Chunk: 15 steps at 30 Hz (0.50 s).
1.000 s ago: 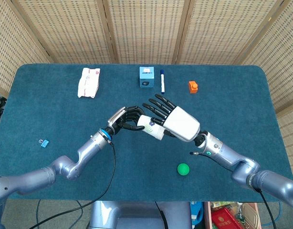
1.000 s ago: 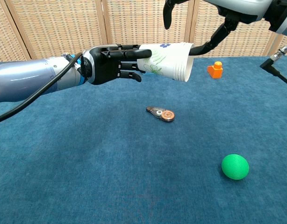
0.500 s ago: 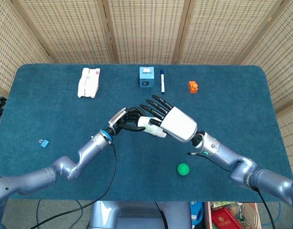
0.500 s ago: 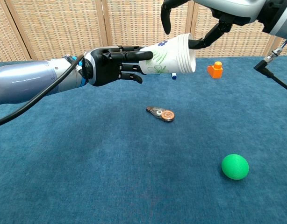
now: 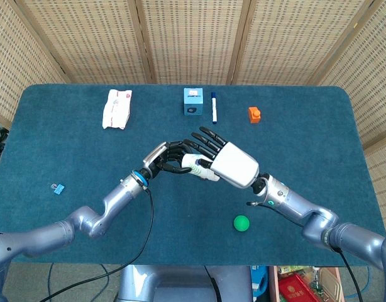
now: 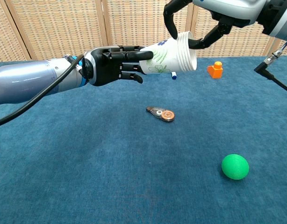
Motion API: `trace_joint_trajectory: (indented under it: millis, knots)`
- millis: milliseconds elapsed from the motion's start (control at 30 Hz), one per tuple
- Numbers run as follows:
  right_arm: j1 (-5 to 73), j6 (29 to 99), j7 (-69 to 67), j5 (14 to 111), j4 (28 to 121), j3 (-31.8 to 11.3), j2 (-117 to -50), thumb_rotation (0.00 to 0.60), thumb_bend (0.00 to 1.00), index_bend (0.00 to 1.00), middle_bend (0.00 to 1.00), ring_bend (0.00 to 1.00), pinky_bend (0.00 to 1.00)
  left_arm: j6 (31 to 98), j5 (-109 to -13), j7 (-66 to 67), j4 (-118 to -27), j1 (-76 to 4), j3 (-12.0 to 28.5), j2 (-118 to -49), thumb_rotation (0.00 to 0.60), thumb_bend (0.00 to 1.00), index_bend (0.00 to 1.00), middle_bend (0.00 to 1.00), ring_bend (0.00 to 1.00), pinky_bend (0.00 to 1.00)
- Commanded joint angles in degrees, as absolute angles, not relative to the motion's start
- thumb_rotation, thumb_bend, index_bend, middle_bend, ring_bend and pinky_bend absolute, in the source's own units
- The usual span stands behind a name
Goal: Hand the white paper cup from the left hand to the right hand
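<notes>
The white paper cup (image 6: 168, 58), printed with a green and blue pattern, lies sideways in the air above the middle of the blue table (image 5: 319, 138). My left hand (image 6: 111, 65) grips its base end from the left. My right hand (image 6: 213, 11) comes over from the right; its index finger curls down onto the cup's open rim and the thumb touches the rim's far side. In the head view the right hand (image 5: 234, 165) covers only the rim end of the cup (image 5: 194, 165), with the left hand (image 5: 165, 157) just left of it.
A green ball (image 6: 235, 166) lies at the front right. A small brown and silver object (image 6: 161, 113) sits under the cup. Along the far edge are a white packet (image 5: 116, 108), a blue box (image 5: 192, 101), a marker (image 5: 214, 107) and an orange block (image 5: 254, 114). A blue clip (image 5: 56, 187) lies left.
My right hand has barely moved and its index finger has curled down onto the rim. The left hand has stayed still and keeps its grip.
</notes>
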<state>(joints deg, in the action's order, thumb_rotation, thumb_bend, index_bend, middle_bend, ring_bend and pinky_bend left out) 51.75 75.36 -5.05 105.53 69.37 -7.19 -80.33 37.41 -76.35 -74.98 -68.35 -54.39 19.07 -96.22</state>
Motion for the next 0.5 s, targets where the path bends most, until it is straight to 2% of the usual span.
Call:
trace_joint_trajectory:
  millis: [33,167,500]
  knots:
    - [51.79,75.39,-4.95,105.41,69.36,-7.07,-80.34,0.6,0.54,0.62,0.17,0.0,0.12,37.43,-76.37,-74.92,-68.4,-54.36,19.04,-96.25,0.6,0.1,0.52,0.52,0.52,0.54]
    - [51.94,75.16,-4.89,105.61,69.29,-6.5,-80.17,0.6,0.54,0.67,0.17,0.0,0.12,37.45,-76.31,-74.82,-68.43,-54.32,19.04,-96.35,0.6,0.1,0.52,0.52,0.52,0.54]
    - [52.0,76.14,-5.04,105.67,68.66,-6.18,-80.18,0.6,0.54,0.69,0.18,0.0,0.13,37.44,-76.05,-74.5,-68.54,-54.21,19.23,-96.27,0.6,0.1,0.52,0.52,0.52,0.54]
